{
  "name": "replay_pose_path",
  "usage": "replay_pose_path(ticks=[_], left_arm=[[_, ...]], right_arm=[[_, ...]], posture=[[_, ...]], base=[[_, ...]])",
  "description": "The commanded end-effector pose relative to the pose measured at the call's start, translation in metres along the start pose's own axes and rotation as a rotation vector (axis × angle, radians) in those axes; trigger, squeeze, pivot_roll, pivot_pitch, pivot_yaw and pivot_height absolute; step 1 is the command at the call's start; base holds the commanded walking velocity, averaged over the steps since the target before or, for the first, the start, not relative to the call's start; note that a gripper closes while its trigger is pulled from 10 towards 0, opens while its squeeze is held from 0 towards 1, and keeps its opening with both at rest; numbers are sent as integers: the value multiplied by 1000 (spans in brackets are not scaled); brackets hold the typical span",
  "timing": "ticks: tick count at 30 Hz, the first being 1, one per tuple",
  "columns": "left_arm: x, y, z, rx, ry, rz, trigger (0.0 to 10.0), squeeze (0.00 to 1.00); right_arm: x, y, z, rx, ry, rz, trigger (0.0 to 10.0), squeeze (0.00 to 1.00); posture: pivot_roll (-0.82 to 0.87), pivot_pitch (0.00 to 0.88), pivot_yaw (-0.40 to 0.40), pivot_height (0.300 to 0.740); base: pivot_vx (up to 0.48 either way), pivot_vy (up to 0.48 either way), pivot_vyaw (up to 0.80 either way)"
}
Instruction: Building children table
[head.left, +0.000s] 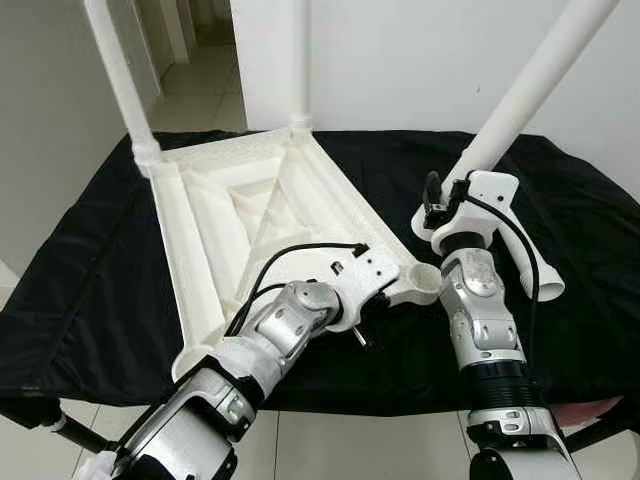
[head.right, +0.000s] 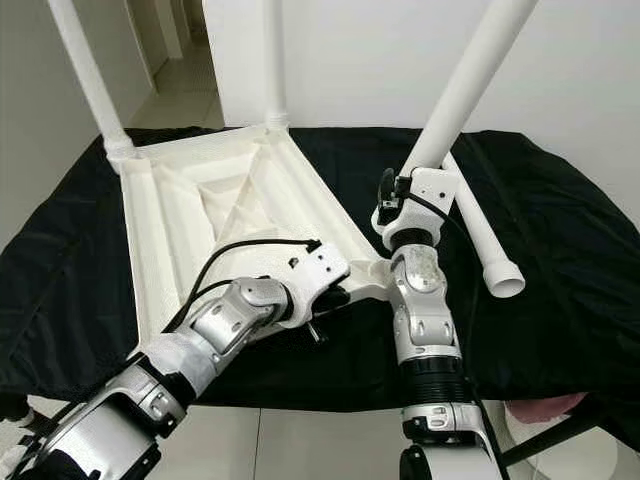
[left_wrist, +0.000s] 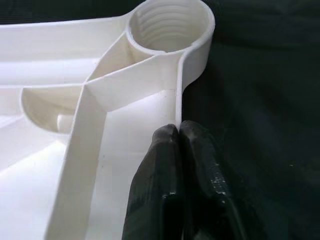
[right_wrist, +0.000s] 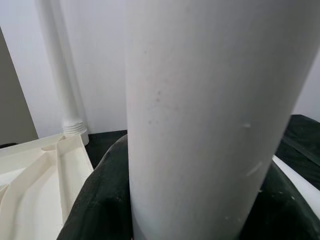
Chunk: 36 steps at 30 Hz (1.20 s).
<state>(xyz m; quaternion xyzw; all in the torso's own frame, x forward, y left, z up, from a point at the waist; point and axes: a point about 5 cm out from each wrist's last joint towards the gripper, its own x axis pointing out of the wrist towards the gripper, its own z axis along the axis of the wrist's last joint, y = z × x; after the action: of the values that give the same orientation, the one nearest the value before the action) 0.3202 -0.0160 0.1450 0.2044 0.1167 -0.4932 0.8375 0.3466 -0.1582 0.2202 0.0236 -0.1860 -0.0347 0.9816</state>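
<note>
A worktop (head.left: 90, 270) with a black cloth over it stands by a white wall, and a pale tiled floor shows past a doorway behind it. On the cloth lies a white plastic table top (head.left: 215, 235), turned upside down so its ribs face up. Two white legs already stand in its far corners: one far leg (head.left: 122, 75) on the robot's left and one back leg (head.left: 299, 60) near the wall.

The left gripper (left_wrist: 179, 131) is at the near right corner of the table top. Its two black fingers (left_wrist: 160, 170) are pressed together, pinching the thin side wall of the table top just beside the round socket (left_wrist: 170, 25). The socket has screw rings inside it.

The right gripper (head.right: 392, 205) is clenched around a long white table leg (head.right: 465, 85). This leg is tilted, leaning up and away to the right, and its low end is near the socket corner.

One more loose leg (head.right: 480, 245) lies flat on the cloth, just to the right of the right arm, with its open end facing the robot.
</note>
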Motion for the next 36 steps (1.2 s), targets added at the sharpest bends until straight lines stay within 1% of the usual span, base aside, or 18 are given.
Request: replay_pose_path(ticks=[1, 6, 7, 9, 10, 13, 16, 18, 19, 20, 21, 24, 26, 27, 28, 31, 35, 36], left_arm=[[-5, 1, -19, 5, 67, -3, 0, 0], [-17, 5, -29, 62, 90, -30, 0, 0], [-17, 5, -29, 62, 90, -30, 0, 0], [-32, 8, -36, 130, 92, -91, 0, 0], [-36, 10, -37, 136, 93, -105, 0, 0], [-41, 11, -39, 144, 98, -117, 0, 0], [-59, 17, -49, 216, 124, -183, 0, 0], [-62, 17, -49, 229, 125, -193, 0, 0], [-63, 18, -49, 230, 123, -190, 4863, 0], [-62, 19, -48, 234, 121, -177, 4863, 0], [-60, 17, -45, 239, 111, -181, 10000, 0], [-56, 10, -36, 259, 63, -208, 10000, 0], [-56, 8, -35, 264, 58, -216, 10000, 0], [-56, 7, -34, 253, 50, -224, 10000, 282], [-55, 7, -31, 226, 34, -227, 10000, 1000], [-56, 7, -25, 198, 5, -248, 10000, 1000], [-58, 6, -20, 194, -20, -269, 10000, 1000], [-59, 6, -15, 181, -47, -276, 10000, 1000]], right_arm=[[-1, 1, -1, 2, -3, 6, 10000, 0], [-1, 2, -2, 2, -2, 9, 10000, 0], [-1, 2, -2, 2, -2, 9, 10000, 0], [-1, 2, -2, 2, -1, 11, 10000, 0], [-1, 2, -2, 2, -1, 12, 10000, 0], [-1, 2, -2, 2, -1, 12, 10000, 0], [-1, 2, -3, 1, 2, 14, 10000, 0], [-1, 1, -3, 1, 4, 14, 10000, 0], [-1, 1, -3, 1, 5, 15, 10000, 0], [-1, 1, -4, 0, 7, 16, 10000, 0], [-2, 2, -4, 0, 9, 19, 10000, 0], [-2, 3, -5, -1, 19, 30, 10000, 0], [-2, 3, -6, -2, 21, 35, 10000, 0], [-3, 3, -7, -3, 26, 39, 10000, 0], [-4, 3, -8, -6, 31, 47, 10000, 0], [-5, 4, -9, -17, 41, 65, 10000, 0], [-6, 5, -11, -29, 55, 86, 10000, 0], [-8, 5, -14, -39, 75, 102, 10000, 0]], posture=[[11, 0, 45, 740], [14, 0, 43, 740], [14, 0, 43, 740], [18, 0, 41, 740], [18, 0, 41, 740], [18, 0, 41, 740], [22, 0, 38, 740], [22, 0, 38, 740], [23, 0, 36, 740], [23, 0, 36, 740], [23, 0, 34, 740], [17, 0, 29, 740], [17, 0, 29, 740], [16, 0, 28, 740], [16, 0, 28, 740], [14, 0, 24, 740], [14, 1, 24, 740], [13, 3, 23, 740]], base=[[0, 0, 0], [0, 0, 0], [0, 0, 0], [0, 0, 0], [0, 0, 0], [0, 0, 0], [0, 0, 0], [0, 0, 0], [0, 0, 0], [0, 0, 0], [0, 0, 0], [0, 0, 0], [0, 0, 0], [0, 0, 0], [0, 0, 0], [0, 0, 0], [0, 0, 0], [0, 0, 0]])
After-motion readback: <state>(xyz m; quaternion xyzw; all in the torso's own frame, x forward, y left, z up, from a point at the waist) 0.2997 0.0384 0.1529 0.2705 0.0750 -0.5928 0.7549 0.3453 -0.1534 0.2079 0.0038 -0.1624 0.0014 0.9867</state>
